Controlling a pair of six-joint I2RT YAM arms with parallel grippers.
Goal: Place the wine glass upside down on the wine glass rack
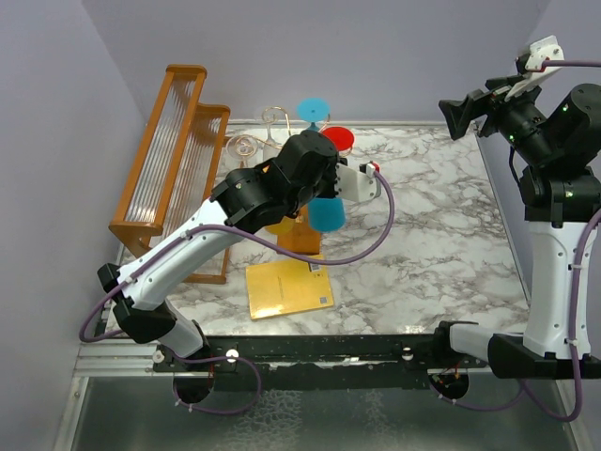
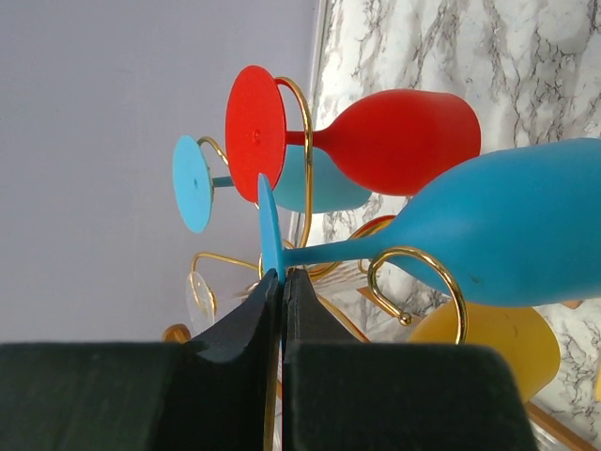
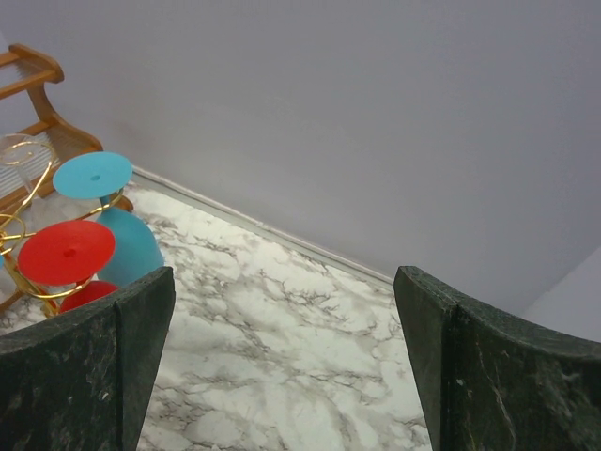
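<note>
Worryingly, our left pincer (image 2: 284,278) gripped only the foot edge of the wine glass (image 2: 507,225), which could twist loose.

Marble-topped table (image 1: 441,254) boxed in by plain lavender-grey walls.

The white, grey-veined top runs to a back wall (image 1: 376,56) at 12 o'clock, with a matching left wall (image 1: 47,141) at 9 and right wall (image 1: 584,19) at 3. A two-tier wooden frame (image 1: 169,160) with clear rods stands at 10 o'clock beside the left wall. A metal rail (image 1: 113,362) edges the table at 6 o'clock. The light is soft and even.
</note>
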